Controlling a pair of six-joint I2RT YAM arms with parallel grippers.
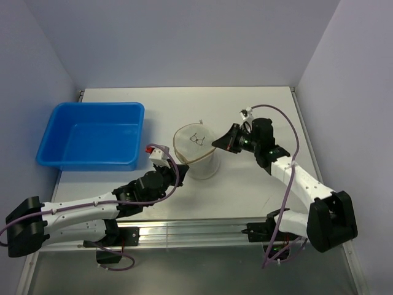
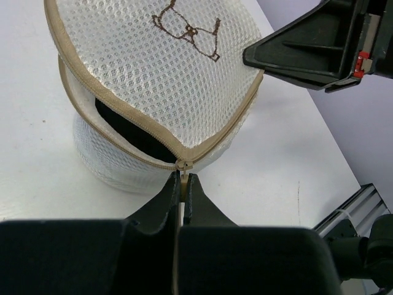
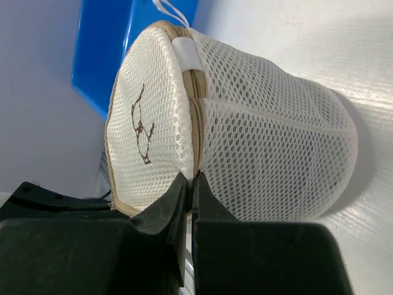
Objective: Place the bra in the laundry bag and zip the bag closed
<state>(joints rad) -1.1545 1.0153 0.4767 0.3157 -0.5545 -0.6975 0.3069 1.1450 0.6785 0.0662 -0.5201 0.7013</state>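
Note:
The laundry bag (image 1: 196,153) is a white mesh drum with a tan rim, standing at the middle of the table. Its lid carries a brown drawing (image 2: 187,27). My left gripper (image 2: 183,179) is shut on the tan zip pull (image 2: 183,167) at the bag's near side. Left of the slider the zip gapes over a dark opening (image 2: 132,135). My right gripper (image 3: 192,179) is shut on the bag's tan rim (image 3: 195,129) on the opposite side, and it also shows in the left wrist view (image 2: 307,43). The bra is hidden.
A big blue plastic tub (image 1: 92,135) stands left of the bag, and its wall shows behind the bag (image 3: 101,55). The white table (image 1: 245,104) ends at a metal rail (image 1: 196,230) by the arm bases. Walls close in on three sides.

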